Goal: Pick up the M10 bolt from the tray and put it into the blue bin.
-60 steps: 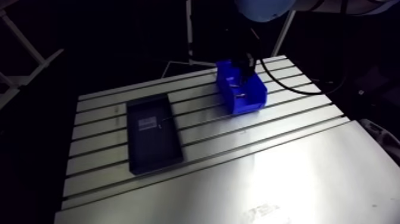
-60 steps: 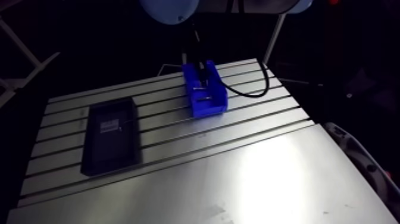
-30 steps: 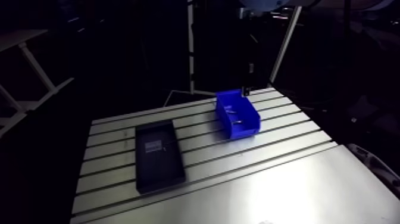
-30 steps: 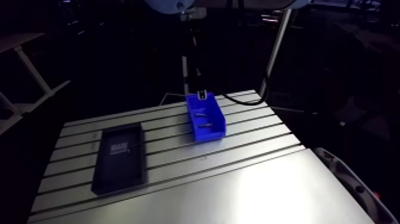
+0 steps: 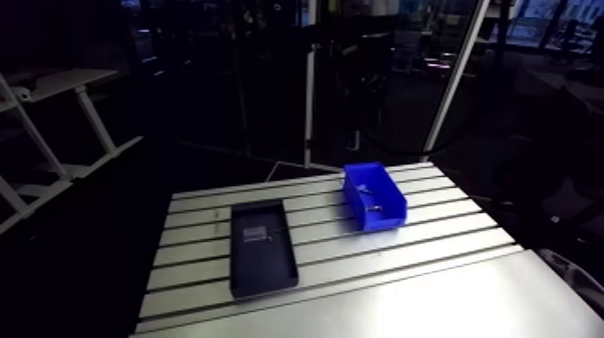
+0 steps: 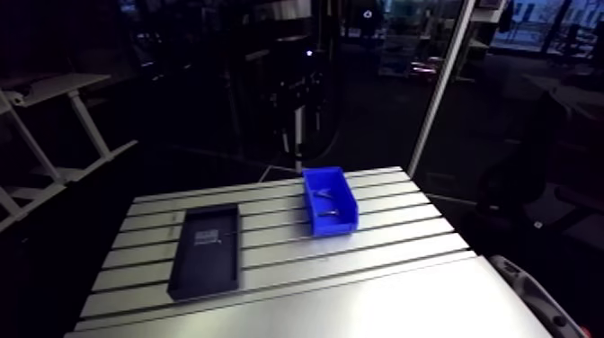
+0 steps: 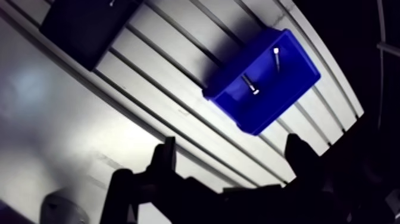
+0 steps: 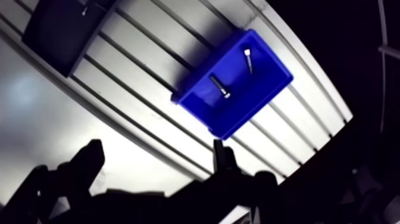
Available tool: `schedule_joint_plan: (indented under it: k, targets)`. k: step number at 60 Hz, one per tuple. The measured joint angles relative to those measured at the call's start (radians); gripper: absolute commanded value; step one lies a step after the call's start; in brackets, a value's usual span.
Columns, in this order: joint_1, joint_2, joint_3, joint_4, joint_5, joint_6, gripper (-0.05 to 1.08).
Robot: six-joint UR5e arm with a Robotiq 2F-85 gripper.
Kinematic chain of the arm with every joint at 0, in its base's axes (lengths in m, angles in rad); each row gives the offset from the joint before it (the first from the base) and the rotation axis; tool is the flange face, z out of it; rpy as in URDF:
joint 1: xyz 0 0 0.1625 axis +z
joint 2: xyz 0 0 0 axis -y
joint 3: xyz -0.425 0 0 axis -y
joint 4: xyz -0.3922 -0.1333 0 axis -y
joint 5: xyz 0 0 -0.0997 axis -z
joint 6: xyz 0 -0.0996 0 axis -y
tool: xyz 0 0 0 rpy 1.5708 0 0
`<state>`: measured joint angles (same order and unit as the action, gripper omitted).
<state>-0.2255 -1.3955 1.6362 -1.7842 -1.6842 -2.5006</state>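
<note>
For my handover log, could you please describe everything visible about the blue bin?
The blue bin looks like glossy moulded plastic, rectangular and open-topped. It stands upright on the slotted table, apart from the black tray. Two silvery bolts lie inside, apart from each other. Nothing else touches it.

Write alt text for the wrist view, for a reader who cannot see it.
A blue bin holding two bolts sits on the slotted aluminium table ahead of the open, empty gripper, whose two dark fingers stand wide apart. A black tray lies on the table farther off, beside the bin and apart from it.
</note>
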Motion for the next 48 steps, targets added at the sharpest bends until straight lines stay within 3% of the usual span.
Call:
schedule_joint_plan:
  k: [11,21,37,48]
  targets:
    - [0.016,-0.015,-0.048,0.099,0.030,0.417,0.00]
    - [0.024,-0.034,-0.063,0.140,0.044,0.652,0.00]
    - [0.022,-0.080,-0.096,0.208,0.106,0.814,0.00]
    - [0.024,-0.102,-0.136,0.253,0.125,0.841,0.01]
